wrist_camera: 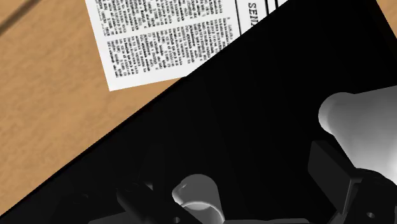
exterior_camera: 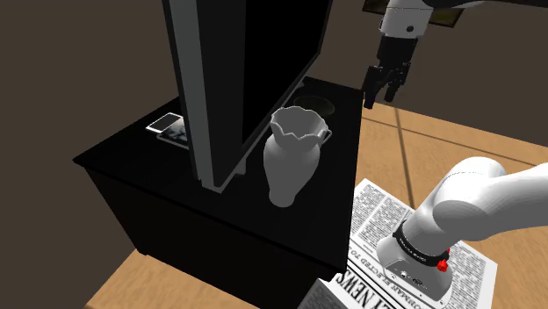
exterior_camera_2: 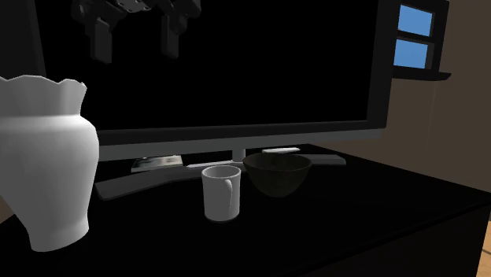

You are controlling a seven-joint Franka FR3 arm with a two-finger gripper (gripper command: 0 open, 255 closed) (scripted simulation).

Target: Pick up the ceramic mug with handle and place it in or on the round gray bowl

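Writing: the newspaper (exterior_camera: 384,215) (wrist_camera: 167,39) lies flat on the wood floor (exterior_camera: 439,136), against the black cabinet's (exterior_camera: 176,197) side. Its heading reads "NEWS" in the shoulder view; the columns are too fine to read.
Mug: the white mug (exterior_camera_2: 221,193) (wrist_camera: 198,194) stands upright on the cabinet top, in front of the television's foot, with its handle turned towards the second exterior camera.
Bowl: the dark grey bowl (exterior_camera_2: 277,175) (exterior_camera: 316,102) sits just beside the mug, near a corner of the cabinet top. Whether the two touch cannot be told.
Gripper: the black gripper (exterior_camera_2: 135,39) (exterior_camera: 384,89) hangs well above the cabinet top near the bowl's corner, with its fingers (exterior_camera_2: 102,39) spread apart and nothing between them. In the wrist view the mug sits far below, between the fingers, untouched.
Arm: the white arm (exterior_camera: 479,206) rises from the lower right of the shoulder view.
In the way: the television (exterior_camera: 250,61) (exterior_camera_2: 260,71) stands across the middle of the cabinet top, its screen black. The tall white vase (exterior_camera: 290,162) (exterior_camera_2: 43,169) (wrist_camera: 362,121) stands near the edge by the newspaper; in the shoulder view it covers the spot where the mug stands.
Others: a small flat item (exterior_camera: 167,125) lies at the cabinet top's edge behind the television. Two blue panes (exterior_camera_2: 413,35) show past the screen's right side.
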